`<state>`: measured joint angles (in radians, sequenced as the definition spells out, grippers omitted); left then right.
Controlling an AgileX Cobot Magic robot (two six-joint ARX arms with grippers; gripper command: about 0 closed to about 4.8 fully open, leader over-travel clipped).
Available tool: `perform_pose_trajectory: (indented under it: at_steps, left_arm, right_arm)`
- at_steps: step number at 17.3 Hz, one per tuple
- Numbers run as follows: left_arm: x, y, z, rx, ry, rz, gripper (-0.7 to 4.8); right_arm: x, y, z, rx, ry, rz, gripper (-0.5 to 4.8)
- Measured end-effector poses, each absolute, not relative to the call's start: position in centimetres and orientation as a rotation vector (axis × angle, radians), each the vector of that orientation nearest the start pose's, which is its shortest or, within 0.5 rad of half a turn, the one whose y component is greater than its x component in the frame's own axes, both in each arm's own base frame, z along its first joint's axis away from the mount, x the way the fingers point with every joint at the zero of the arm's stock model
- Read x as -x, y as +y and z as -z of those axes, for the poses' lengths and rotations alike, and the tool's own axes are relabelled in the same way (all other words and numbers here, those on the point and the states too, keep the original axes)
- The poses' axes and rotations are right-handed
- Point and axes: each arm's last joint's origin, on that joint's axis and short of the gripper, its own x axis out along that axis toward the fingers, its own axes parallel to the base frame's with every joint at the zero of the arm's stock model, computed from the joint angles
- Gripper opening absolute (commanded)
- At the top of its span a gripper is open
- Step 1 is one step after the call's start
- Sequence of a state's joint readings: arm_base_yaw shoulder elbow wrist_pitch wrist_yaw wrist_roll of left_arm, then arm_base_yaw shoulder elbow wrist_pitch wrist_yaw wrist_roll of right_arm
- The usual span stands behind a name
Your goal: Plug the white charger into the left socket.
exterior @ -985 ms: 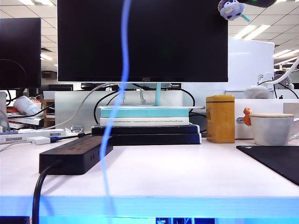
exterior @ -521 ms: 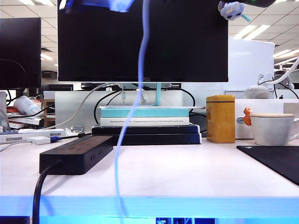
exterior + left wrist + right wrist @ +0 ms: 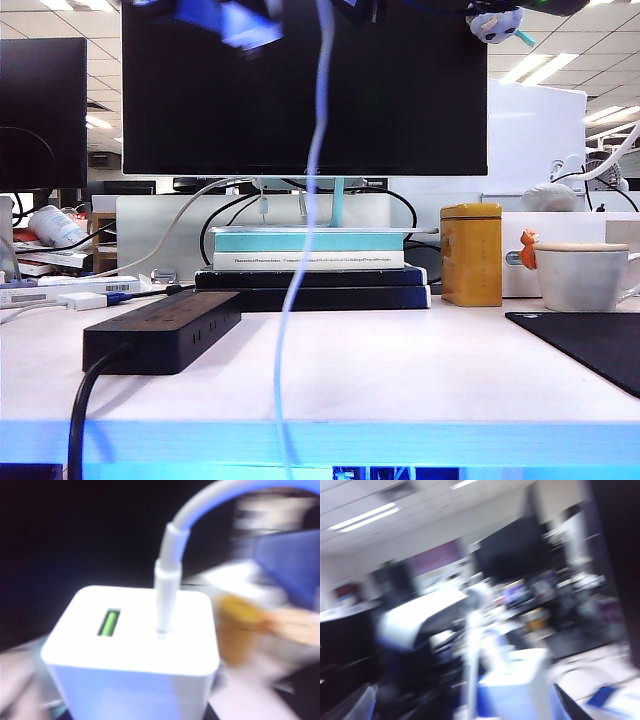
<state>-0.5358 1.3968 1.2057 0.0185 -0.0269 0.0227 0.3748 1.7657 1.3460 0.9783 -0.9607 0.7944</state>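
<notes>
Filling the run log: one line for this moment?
white charger: in left gripper, high | cable: dangling | power strip: unplugged | right gripper: open

Exterior view: set low at the table [image 3: 400, 380] edge, facing level across it toward the monitor [image 3: 300, 90], power strip [image 3: 165, 328] near on the left. Left wrist view: pressed very close above the white charger [image 3: 132, 645], looking along its cable [image 3: 200, 505]; left hand itself out of frame. Right wrist view: blurred, tilted up toward ceiling lights [image 3: 365, 517]; right fingertips visible at the bottom edge. Shared by all three: the charger and cable [image 3: 300, 260] hanging high mid-scene.
</notes>
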Motion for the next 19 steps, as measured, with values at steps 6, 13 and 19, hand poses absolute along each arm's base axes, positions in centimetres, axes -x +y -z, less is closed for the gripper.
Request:
perform_pose_trajectory:
  at_steps: [6,13,19]
  left_arm:
    - [-27.7,-16.3,-35.9,-0.115,0.154,0.461,0.48]
    - [-27.9,-16.4,-34.9,-0.218,0.206,0.466,0.48]
    - [-27.8,-16.6,-34.8,-0.213,0.208,0.53,0.43]
  right_arm:
    - [-36.4,18.7,-33.4,-0.29,-0.012,-1.076,4.79]
    - [-35.5,20.1,-33.7,-0.232,-0.017,-1.206,4.71]
    - [-35.2,20.8,-33.5,-0.238,0.031,-1.231,4.2]
